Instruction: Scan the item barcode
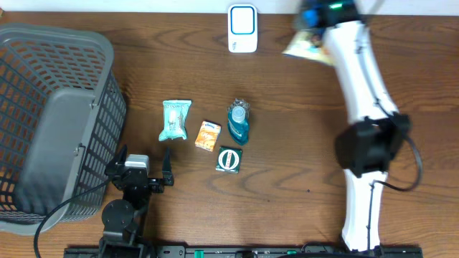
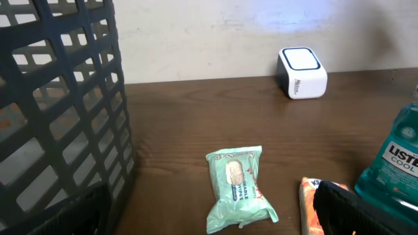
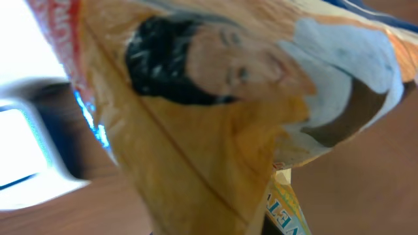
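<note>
1. My right pincer (image 1: 313, 27) is clamped nearly closed on a yellow snack packet (image 1: 304, 47), held above the bench's far edge, right of centre. The overhead view is blurred there, so I cannot make out the fingers themselves.
2. In the right wrist view the snack packet (image 3: 215, 124) fills almost the whole frame, tilted, with a printed woman's face showing. I cannot see a barcode on that side.
3. The white scanner (image 1: 242, 29) stands at the middle of the far edge, just left of the packet and apart from it.
4. My left pincer (image 1: 141, 159) is raised near the front-left of the bench with its jaws spread wide and nothing between them. Its dark fingers (image 2: 353, 209) frame the bottom of the left wrist view.
5. Ahead of it, mid-bench, are a green wipes pack (image 1: 176, 120), a small orange pack (image 1: 208, 135), a blue mouthwash bottle (image 1: 239, 122) standing upright, and a green round-labelled box (image 1: 229, 159).
6. A grey mesh basket (image 1: 43, 57) fills the bench's left edge, just beside the left pincer.
</note>
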Motion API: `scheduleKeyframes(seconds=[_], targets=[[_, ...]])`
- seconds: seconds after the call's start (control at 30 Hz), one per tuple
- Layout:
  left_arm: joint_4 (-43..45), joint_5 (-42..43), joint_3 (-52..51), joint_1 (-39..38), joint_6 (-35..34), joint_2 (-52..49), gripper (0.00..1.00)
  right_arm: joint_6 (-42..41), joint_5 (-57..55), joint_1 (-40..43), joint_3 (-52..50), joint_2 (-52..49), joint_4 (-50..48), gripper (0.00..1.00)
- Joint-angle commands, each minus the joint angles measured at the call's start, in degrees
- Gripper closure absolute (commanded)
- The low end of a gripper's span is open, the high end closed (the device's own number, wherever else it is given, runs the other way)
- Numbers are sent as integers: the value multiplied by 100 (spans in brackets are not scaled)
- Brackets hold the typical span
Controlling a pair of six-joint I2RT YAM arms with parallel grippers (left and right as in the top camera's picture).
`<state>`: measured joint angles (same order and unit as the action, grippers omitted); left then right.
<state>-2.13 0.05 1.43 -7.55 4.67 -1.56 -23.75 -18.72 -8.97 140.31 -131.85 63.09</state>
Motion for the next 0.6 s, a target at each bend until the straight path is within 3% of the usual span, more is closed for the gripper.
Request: scheduleKeyframes(seconds=[0.0, 0.13, 0.2, 0.57], targets=[[-208, -72, -118, 13, -28, 11, 2, 1309, -734, 511, 125, 164, 267, 99], [-208, -72, -118, 13, -28, 11, 2, 3228, -826, 1176, -155, 39, 315, 99], [-208, -72, -118, 13, -28, 11, 2, 3740, -988, 1510, -372, -31, 260, 99], [-208, -72, -118, 13, -28, 11, 2, 3757, -2131, 3364, -2459, -81, -1716, 99]])
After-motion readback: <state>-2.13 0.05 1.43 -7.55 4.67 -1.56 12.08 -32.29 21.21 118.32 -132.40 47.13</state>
